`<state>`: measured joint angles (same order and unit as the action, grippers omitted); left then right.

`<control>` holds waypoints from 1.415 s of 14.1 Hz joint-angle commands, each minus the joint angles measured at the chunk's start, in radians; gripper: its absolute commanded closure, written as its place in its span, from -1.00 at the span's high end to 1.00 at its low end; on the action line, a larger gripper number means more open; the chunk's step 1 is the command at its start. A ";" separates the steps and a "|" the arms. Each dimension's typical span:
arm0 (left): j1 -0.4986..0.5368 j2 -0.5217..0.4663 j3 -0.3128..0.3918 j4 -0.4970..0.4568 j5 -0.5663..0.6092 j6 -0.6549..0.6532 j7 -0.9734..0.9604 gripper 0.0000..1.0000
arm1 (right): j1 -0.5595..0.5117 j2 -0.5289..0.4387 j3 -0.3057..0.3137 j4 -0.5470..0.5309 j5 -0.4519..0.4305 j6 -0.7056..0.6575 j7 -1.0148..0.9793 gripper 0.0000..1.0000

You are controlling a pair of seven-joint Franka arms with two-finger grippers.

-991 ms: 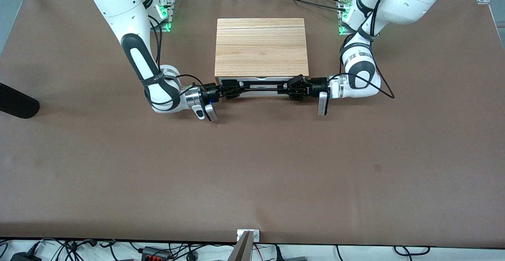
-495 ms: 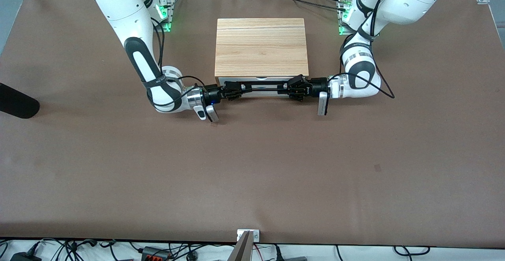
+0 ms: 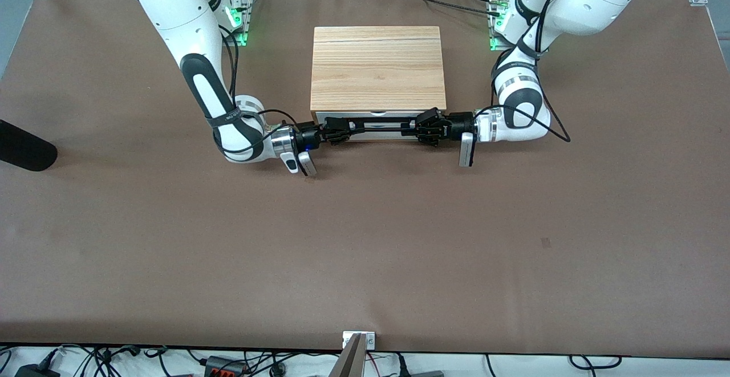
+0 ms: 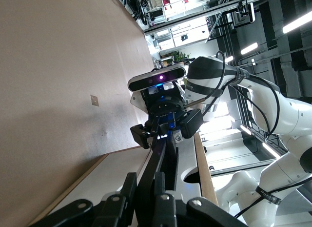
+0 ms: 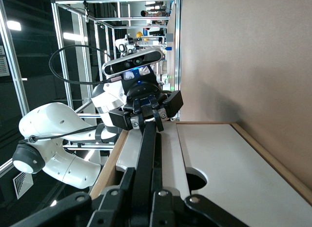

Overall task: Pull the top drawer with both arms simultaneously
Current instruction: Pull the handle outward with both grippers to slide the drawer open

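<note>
Over the last second your right arm (image 3: 201, 75) has swung its forearm and elbow a little toward the middle of the table, most of that in the first half second, with only a slight further drift since. Its wrist has shifted with it, but the right gripper (image 3: 336, 133) still meets the black bar handle (image 3: 377, 130) at a slight slant, its wrist end a touch nearer the table's front-camera edge than its fingertips. The wrist camera (image 3: 306, 164) on that arm has shifted slightly with the wrist.
</note>
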<state>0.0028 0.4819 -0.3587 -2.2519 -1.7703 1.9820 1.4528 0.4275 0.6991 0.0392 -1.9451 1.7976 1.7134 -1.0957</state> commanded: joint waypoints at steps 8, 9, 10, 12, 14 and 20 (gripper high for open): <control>0.020 0.081 0.012 0.133 -0.011 0.023 0.041 -0.99 | 0.011 0.074 -0.001 0.102 0.022 -0.006 -0.024 -0.88; 0.022 0.101 0.014 0.161 -0.011 0.023 0.041 -0.99 | 0.013 0.095 -0.001 0.132 0.023 -0.006 -0.024 -0.88; 0.038 0.125 0.017 0.188 -0.009 0.023 0.041 -0.99 | 0.011 0.117 -0.001 0.161 0.023 -0.006 -0.020 -0.88; 0.048 0.147 0.018 0.224 -0.008 0.023 0.041 -0.99 | 0.005 0.148 -0.001 0.202 0.022 -0.006 -0.013 -0.88; 0.048 0.167 0.024 0.259 -0.008 0.023 0.040 -0.99 | 0.002 0.166 -0.001 0.233 0.023 -0.005 -0.009 -0.88; 0.048 0.218 0.027 0.330 -0.008 0.027 0.038 -0.99 | -0.001 0.218 -0.005 0.346 0.022 0.023 0.054 -0.88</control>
<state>0.0259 0.6334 -0.3408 -2.0308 -1.7645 1.9861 1.4553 0.4066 0.8551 0.0155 -1.6676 1.8061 1.7252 -1.0301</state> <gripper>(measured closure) 0.815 0.819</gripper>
